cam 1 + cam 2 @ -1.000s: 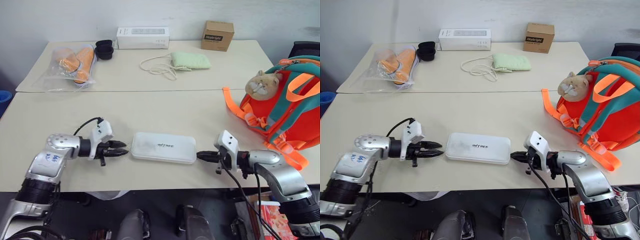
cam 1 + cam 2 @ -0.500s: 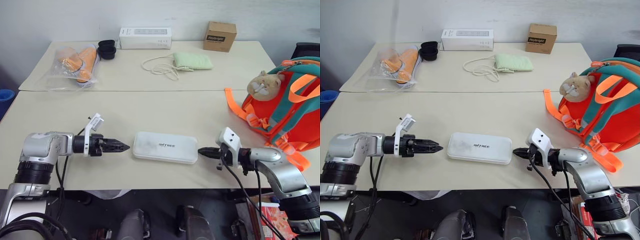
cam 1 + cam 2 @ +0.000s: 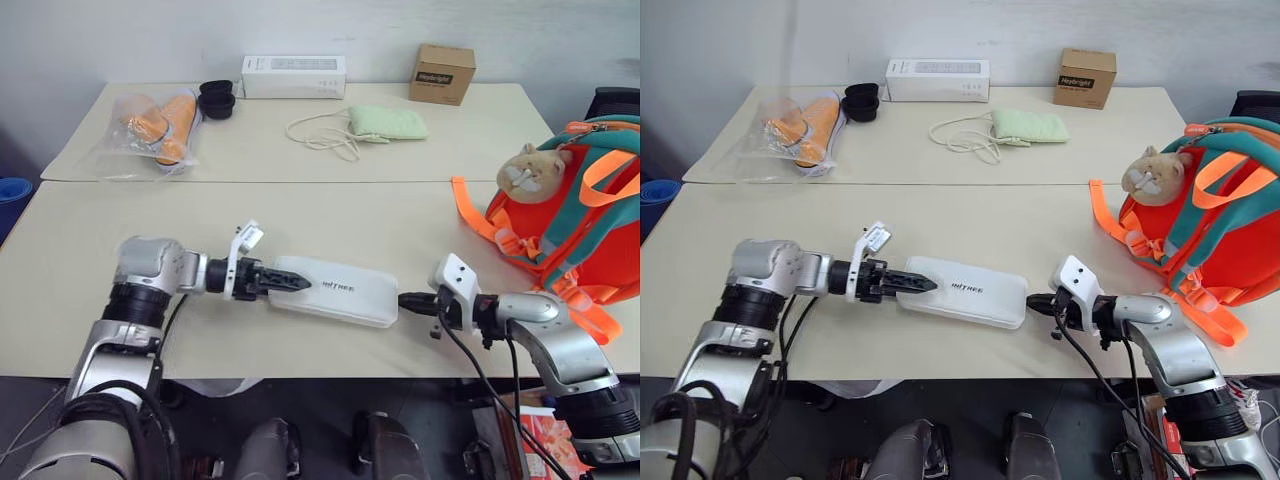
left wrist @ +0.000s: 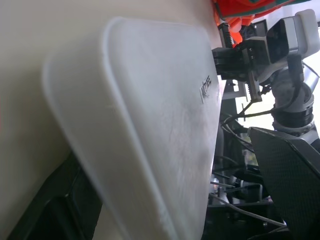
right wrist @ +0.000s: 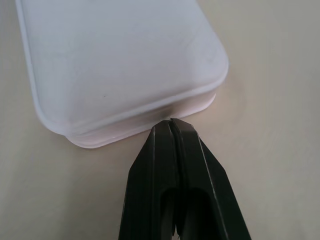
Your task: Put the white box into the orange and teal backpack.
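White box [image 3: 335, 290] lies on the table [image 3: 90, 300] with its left end tipped up, well to the left of the orange and teal backpack [image 3: 570, 225]. The left tool [image 3: 285, 283] straddles the box's left end with fingers spread, one above and one below. The right tool [image 3: 408, 299] is clenched empty, its tip touching the box's right end. To grip well, the left tool should probably slide deeper before closing, while the right tool braces the far end. The right wrist view shows the tip-to-edge contact; the head views show the backpack's position.
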You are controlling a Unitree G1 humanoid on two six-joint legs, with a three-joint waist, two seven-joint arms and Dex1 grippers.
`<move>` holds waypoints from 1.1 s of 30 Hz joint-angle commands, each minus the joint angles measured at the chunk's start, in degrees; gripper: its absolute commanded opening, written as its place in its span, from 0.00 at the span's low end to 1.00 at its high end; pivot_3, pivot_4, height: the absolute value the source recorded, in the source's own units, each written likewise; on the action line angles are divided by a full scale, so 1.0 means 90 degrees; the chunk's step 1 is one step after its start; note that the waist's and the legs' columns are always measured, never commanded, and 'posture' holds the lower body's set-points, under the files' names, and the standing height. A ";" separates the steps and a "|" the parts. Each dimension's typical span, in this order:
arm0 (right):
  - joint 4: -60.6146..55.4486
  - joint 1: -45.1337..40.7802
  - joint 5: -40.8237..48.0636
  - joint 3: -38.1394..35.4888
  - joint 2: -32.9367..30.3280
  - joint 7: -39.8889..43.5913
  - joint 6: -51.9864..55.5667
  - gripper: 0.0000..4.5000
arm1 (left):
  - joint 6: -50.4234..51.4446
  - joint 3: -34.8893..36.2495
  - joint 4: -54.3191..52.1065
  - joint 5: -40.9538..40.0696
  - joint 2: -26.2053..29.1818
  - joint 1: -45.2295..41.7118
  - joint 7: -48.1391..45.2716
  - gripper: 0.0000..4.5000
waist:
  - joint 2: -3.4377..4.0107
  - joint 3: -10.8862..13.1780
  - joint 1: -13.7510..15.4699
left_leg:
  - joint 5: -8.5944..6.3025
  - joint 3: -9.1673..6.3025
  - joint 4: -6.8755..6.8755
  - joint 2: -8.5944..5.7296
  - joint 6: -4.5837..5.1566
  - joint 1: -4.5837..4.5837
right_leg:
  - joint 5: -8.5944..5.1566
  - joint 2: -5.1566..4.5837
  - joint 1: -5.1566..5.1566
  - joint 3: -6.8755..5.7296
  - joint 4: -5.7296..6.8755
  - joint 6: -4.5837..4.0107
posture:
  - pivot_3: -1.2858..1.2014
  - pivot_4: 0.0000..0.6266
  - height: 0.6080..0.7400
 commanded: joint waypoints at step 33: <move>-0.0691 0.3123 0.2816 -0.6882 -0.1680 -0.0485 0.2697 0.85 | 0.1224 0.2877 -0.2961 -0.2387 -0.0005 0.0605 0.0926 0.29 | -0.0015 0.0008 0.0002 | -0.0014 -0.0039 -0.0009 0.0005 -0.0003 0.0040 | 0.0000 -0.0032 0.0067 0.0028 -0.0048 0.0001 | 0.52 0.24 1.00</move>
